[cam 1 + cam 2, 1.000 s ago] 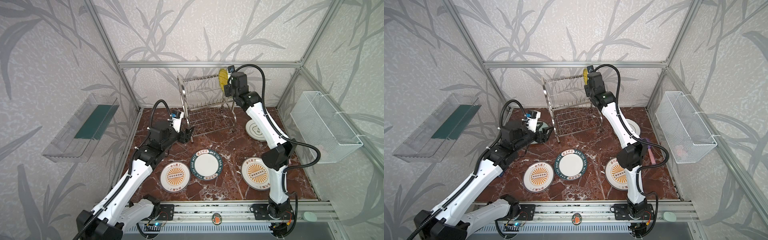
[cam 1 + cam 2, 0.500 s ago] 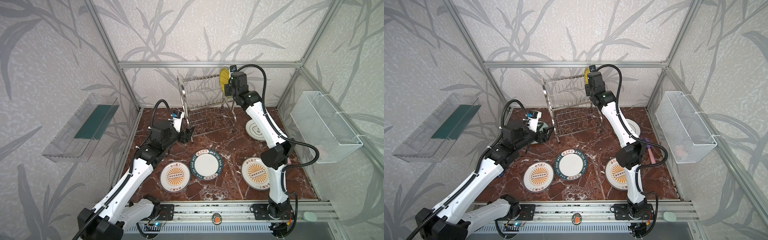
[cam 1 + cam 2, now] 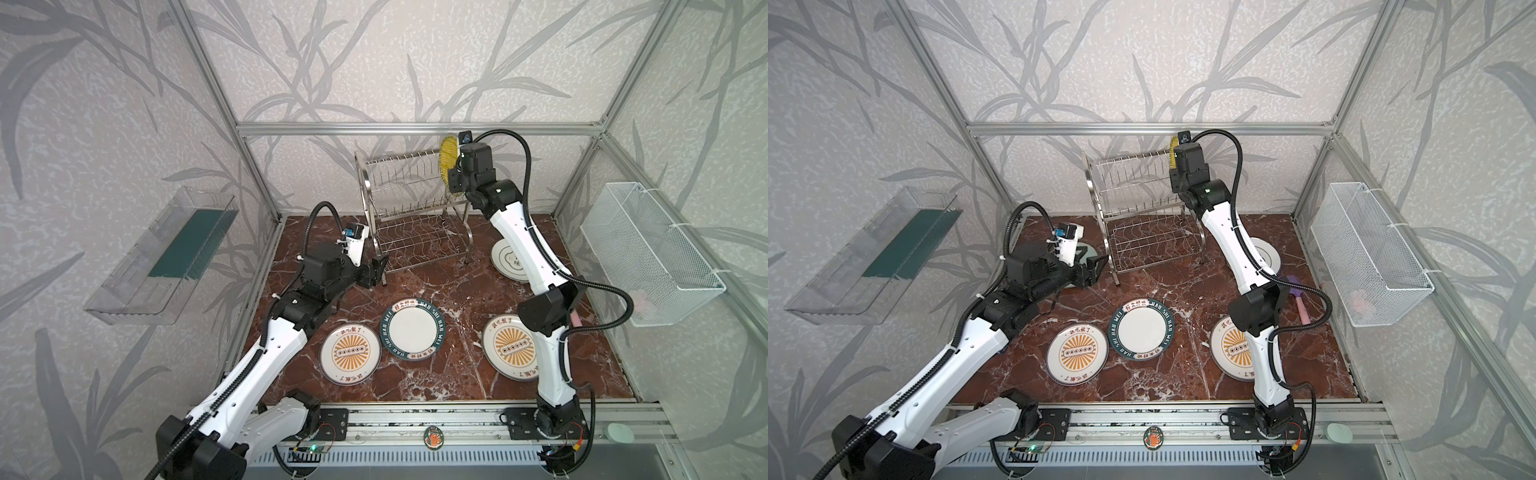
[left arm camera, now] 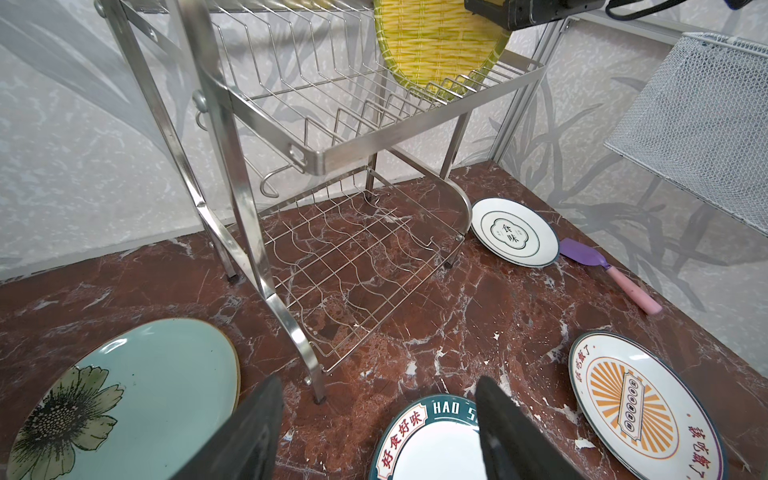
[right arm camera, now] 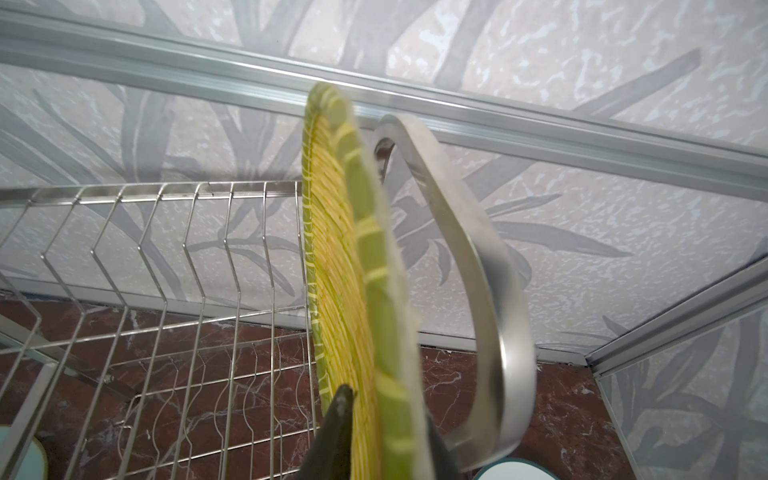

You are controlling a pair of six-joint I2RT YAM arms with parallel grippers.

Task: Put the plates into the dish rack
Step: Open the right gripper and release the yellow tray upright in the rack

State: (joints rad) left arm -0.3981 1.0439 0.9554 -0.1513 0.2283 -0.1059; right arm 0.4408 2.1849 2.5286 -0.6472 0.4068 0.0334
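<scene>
Yellow ribbed plate (image 5: 332, 270): on edge at the right end of the dish rack's (image 4: 374, 143) top tier, lower rim down among the prongs, just beside the curved end tube. Right jaws: astride its rim, one on each face; whether they pinch it or stand free cannot be told. Step judged: seating and release. Best handling, likely: part the jaws fully, check the plate stands by itself between prongs, then draw back along its plane, clear of the end tube, so neither jaw drags the rim. Left jaws: parted, empty, high over the bench (image 3: 449, 282) by the rack's front leg, near the celadon plate (image 4: 137, 374). Flat on the bench, not yet loaded: one sunburst plate (image 3: 350, 353), a second sunburst plate (image 3: 510, 346), green-rimmed plate (image 3: 412, 328), outline-motif plate (image 4: 514, 232).
</scene>
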